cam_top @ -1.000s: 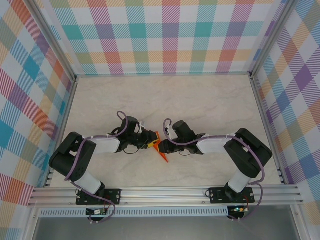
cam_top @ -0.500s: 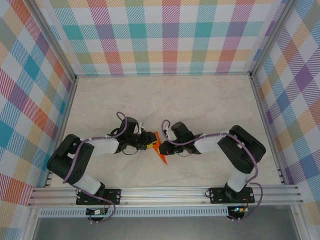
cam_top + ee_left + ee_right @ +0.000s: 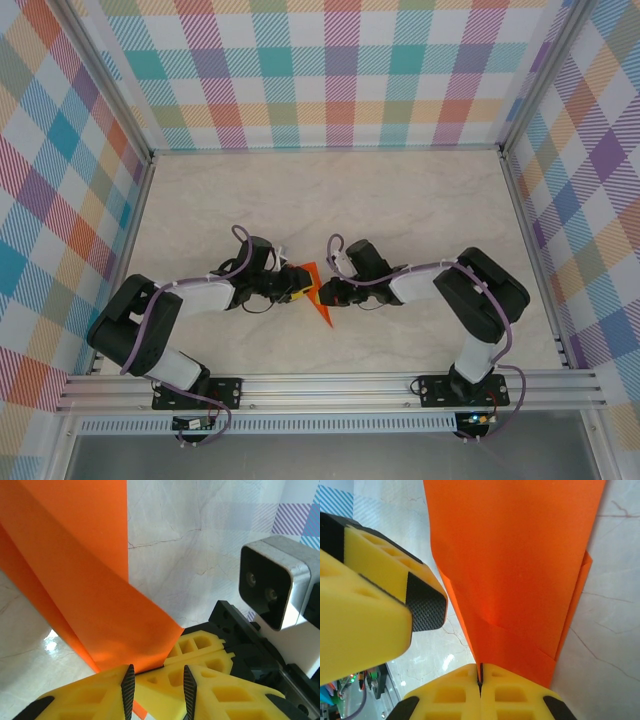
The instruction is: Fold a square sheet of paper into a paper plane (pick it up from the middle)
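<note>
Folding judged far along: narrow pointed dart of creased bright orange paper (image 3: 520,555) already layered, with probably only wing-spreading and release left. Pinched at its near fold by the right pincer (image 3: 480,672), pressed together on it; straddled by the left pincer (image 3: 157,682), fingers apart, gripping nothing certain, over the pale marbled worktop (image 3: 300,200).

The paper plane (image 3: 318,296) is plain bright orange, no markings. The table (image 3: 330,200) under it is cream marble with faint grey veins. The walls (image 3: 340,70) around it are pastel plaid, teal, pink, orange, purple. The left gripper (image 3: 157,677) beside it has yellow fingers (image 3: 75,702) with black ribbed pads.
</note>
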You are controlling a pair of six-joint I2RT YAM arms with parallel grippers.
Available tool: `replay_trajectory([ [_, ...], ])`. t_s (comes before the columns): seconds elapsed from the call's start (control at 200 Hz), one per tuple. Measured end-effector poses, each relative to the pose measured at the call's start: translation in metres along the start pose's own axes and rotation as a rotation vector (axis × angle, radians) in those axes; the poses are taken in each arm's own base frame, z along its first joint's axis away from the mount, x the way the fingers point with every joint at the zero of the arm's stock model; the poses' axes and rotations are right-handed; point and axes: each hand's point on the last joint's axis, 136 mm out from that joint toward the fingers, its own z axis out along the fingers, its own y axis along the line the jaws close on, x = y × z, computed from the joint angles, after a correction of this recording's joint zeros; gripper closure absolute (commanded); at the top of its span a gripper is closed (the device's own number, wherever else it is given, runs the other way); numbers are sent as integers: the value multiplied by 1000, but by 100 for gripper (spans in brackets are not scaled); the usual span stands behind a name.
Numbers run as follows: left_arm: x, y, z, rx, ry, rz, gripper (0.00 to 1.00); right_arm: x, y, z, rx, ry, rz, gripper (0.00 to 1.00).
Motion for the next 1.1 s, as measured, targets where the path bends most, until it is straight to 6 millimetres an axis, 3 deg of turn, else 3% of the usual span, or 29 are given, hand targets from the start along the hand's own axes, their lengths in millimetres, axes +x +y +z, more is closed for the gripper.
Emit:
replay_trajectory([
  [0.82, -3, 5, 20, 7, 51, -1, 74, -5, -9, 3, -40, 33, 96, 97],
  [1.1, -4, 12, 23, -17, 49, 7, 74, -6, -9, 3, -32, 40, 104, 89],
])
